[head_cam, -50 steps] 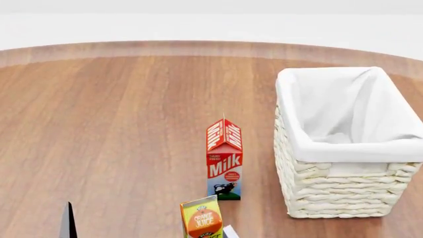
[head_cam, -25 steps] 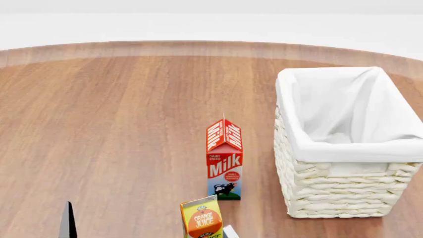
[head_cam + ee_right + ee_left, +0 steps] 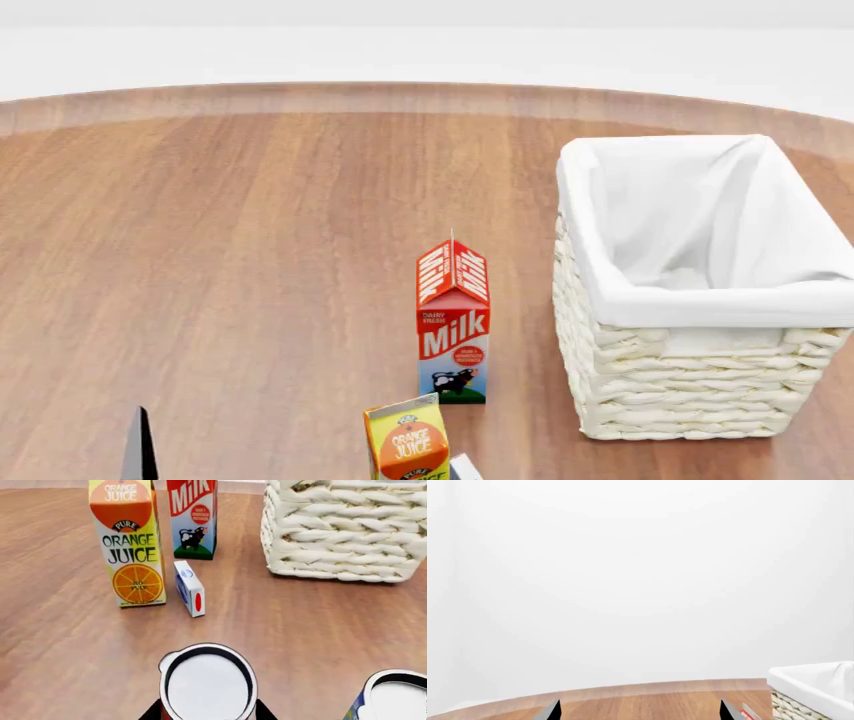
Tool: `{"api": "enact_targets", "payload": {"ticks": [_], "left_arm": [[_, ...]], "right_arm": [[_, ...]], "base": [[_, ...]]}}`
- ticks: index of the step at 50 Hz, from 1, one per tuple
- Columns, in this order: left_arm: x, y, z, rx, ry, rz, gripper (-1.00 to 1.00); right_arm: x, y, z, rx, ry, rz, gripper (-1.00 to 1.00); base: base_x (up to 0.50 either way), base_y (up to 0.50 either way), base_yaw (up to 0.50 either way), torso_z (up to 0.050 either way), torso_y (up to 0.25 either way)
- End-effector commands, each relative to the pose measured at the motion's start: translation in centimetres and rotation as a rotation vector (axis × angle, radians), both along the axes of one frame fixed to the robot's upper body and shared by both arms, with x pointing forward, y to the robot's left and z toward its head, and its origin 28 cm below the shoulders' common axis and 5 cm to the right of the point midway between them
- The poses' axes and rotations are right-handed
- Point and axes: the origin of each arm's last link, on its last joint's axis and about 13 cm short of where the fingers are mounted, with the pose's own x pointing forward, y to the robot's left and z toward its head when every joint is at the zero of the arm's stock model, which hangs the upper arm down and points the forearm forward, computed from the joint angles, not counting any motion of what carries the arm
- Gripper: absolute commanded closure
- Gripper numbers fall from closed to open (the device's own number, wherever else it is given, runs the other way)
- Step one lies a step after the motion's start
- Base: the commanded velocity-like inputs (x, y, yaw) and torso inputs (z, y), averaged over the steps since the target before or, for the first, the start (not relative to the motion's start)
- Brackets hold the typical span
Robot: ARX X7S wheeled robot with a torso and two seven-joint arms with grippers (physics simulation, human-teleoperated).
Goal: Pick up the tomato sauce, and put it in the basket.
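The tomato sauce [image 3: 208, 680], a can with red sides and a silvery top, shows only in the right wrist view, close under the camera. My right gripper [image 3: 208, 713] has a dark finger pressed against each side of the can and is shut on it. The basket [image 3: 667, 312], cream wicker with a white liner, stands at the right of the table and looks empty inside. It also shows beyond the can in the right wrist view [image 3: 340, 535] and in the left wrist view [image 3: 814, 680]. My left gripper [image 3: 640, 716] is open and empty above the table. One of its fingers [image 3: 136, 450] shows in the head view.
A milk carton [image 3: 454, 320] stands left of the basket. An orange juice carton [image 3: 407, 445] and a small white-and-blue box [image 3: 189, 587] stand between the can and the milk. A blue-and-yellow can [image 3: 393, 697] stands right beside the tomato sauce.
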Motion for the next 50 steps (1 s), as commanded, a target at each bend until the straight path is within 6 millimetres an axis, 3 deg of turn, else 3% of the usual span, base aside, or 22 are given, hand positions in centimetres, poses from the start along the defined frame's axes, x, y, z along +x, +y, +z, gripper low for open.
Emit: {"api": "enact_targets", "payload": {"ticks": [1, 7, 9, 10, 12, 15, 17, 23, 38, 50], "left_arm": [[0.0, 0.0, 0.0, 0.001, 0.002, -0.001, -1.0], [0.0, -0.1, 0.0, 0.002, 0.002, -0.002, -1.0], [0.0, 0.0, 0.0, 0.001, 0.002, -0.001, -1.0], [0.0, 0.0, 0.0, 0.001, 0.002, -0.001, -1.0], [0.1, -0.1, -0.1, 0.001, 0.003, -0.002, -1.0], [0.0, -0.1, 0.0, 0.002, 0.003, -0.002, -1.0], [0.0, 0.0, 0.0, -0.001, 0.002, -0.001, -1.0], [0.0, 0.0, 0.0, -0.002, 0.004, -0.003, -1.0], [0.1, 0.1, 0.0, -0.009, 0.006, -0.001, -1.0], [0.1, 0.1, 0.0, -0.007, 0.008, -0.001, -1.0]], "right_arm": [[0.0, 0.0, 0.0, -0.02, -0.001, 0.005, 1.0], [-0.1, -0.1, -0.1, -0.005, -0.036, -0.019, 1.0], [-0.1, -0.1, 1.1, 0.016, -0.073, -0.031, 1.0], [-0.1, -0.1, 0.8, 0.014, -0.084, -0.031, 1.0], [0.1, -0.2, 2.9, 0.017, -0.135, -0.041, 1.0], [0.2, -0.3, 3.8, 0.029, -0.191, -0.051, 1.0], [0.2, -0.4, 6.0, 0.042, -0.248, -0.057, 1.0], [0.5, -0.6, 10.0, 0.036, -0.386, -0.085, 1.0], [4.1, -1.4, 17.0, 0.053, -0.593, -0.131, 1.0], [7.3, -1.2, 21.0, 0.102, -0.701, -0.157, 1.0]], "base": [[0.0, 0.0, 0.0, 0.0, 0.0], [0.0, 0.0, 0.0, 0.0, 0.0], [0.0, 0.0, 0.0, 0.0, 0.0], [0.0, 0.0, 0.0, 0.0, 0.0], [0.0, 0.0, 0.0, 0.0, 0.0], [0.0, 0.0, 0.0, 0.0, 0.0], [0.0, 0.0, 0.0, 0.0, 0.0], [0.0, 0.0, 0.0, 0.0, 0.0], [0.0, 0.0, 0.0, 0.0, 0.0], [0.0, 0.0, 0.0, 0.0, 0.0]]}}
